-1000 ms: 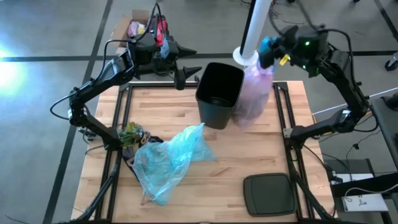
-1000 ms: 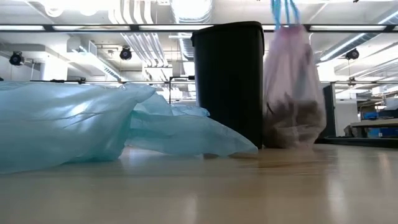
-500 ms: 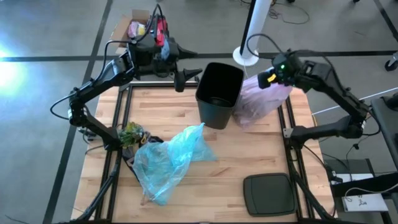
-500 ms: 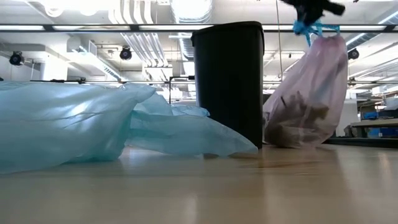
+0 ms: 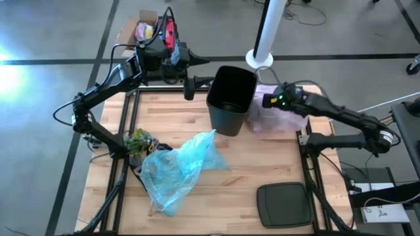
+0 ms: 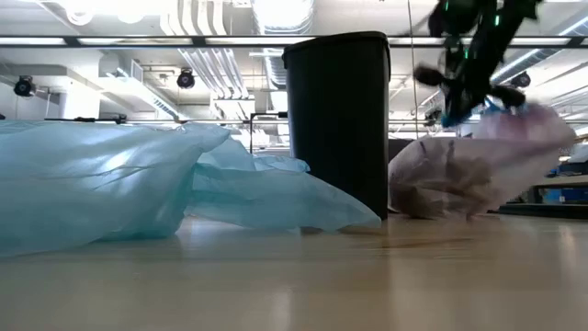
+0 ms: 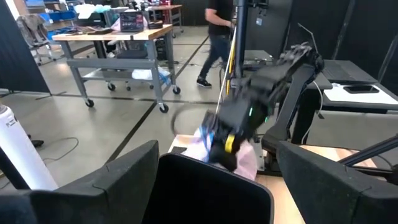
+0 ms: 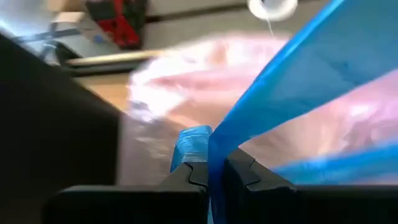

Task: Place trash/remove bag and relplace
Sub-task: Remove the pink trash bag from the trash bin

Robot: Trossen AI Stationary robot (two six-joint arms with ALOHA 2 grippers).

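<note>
The pale pink bag (image 5: 283, 110) lies slumped on the table just right of the black bin (image 5: 231, 98). Brown trash (image 6: 439, 187) shows through its wall. My right gripper (image 5: 268, 101) hangs low beside the bin's right side, tipped down and shut on the bag's blue drawstring. My left gripper (image 5: 197, 85) hovers open above the bin's far-left rim, pointing nearly level at the bin (image 7: 211, 193), with nothing between its fingers. A light blue bag (image 5: 180, 164) lies crumpled on the table at the near left. My right gripper pinches the blue drawstring (image 8: 219, 149) at the bag's top between its two fingers. It comes slanting down from the table's right. The band runs straight away from the fingertips. The bag (image 6: 478, 170) lies on its side on the table, its top toward the gripper.
A black lid (image 5: 283, 204) lies near the right front corner. Something green and yellow (image 5: 139, 141) sits at the left edge beside the blue bag. A white pole (image 5: 269, 29) and a cardboard box (image 5: 147, 26) stand beyond the far edge. A person walks in the room behind (image 7: 217, 25).
My right gripper has come down a long way toward the table beside the bin, rolling and tipping downward, still shut on the drawstring. The pink bag, which stood upright and hung from it with its bottom on the table, has slumped over onto its side.
</note>
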